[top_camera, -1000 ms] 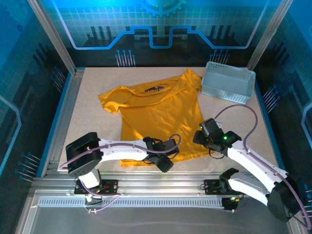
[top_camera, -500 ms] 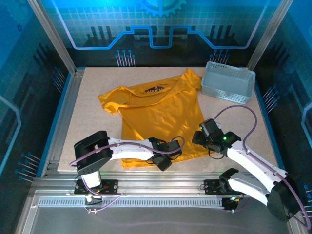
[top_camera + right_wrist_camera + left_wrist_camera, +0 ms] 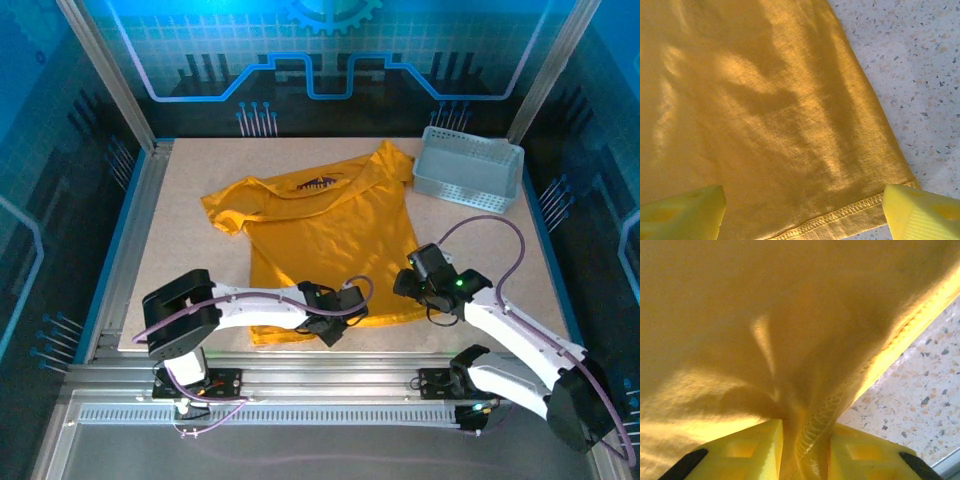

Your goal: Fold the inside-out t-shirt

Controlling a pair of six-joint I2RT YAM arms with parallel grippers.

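Shirt: the mustard-yellow soft-fabric t-shirt (image 3: 325, 235) lies spread flat on the pale speckled table (image 3: 190, 270), collar far and hem near, so both arms can reach the hem.
Left gripper (image 3: 332, 327): low at about the middle of the near hem. Its yellow fingers (image 3: 740, 450) pinch a bunched ridge of stitched edge, probably to lift it for a fold.
Right gripper (image 3: 410, 284): hovers above the right hem corner, jaws spread wide and holding nothing, seemingly lined up to take that corner.
Basket: the pale grey perforated plastic basket (image 3: 468, 168) sits far right, just beside a sleeve, clear of the hem.

one t-shirt (image 3: 325, 235), one basket (image 3: 462, 192), two arms (image 3: 250, 305) (image 3: 510, 327)
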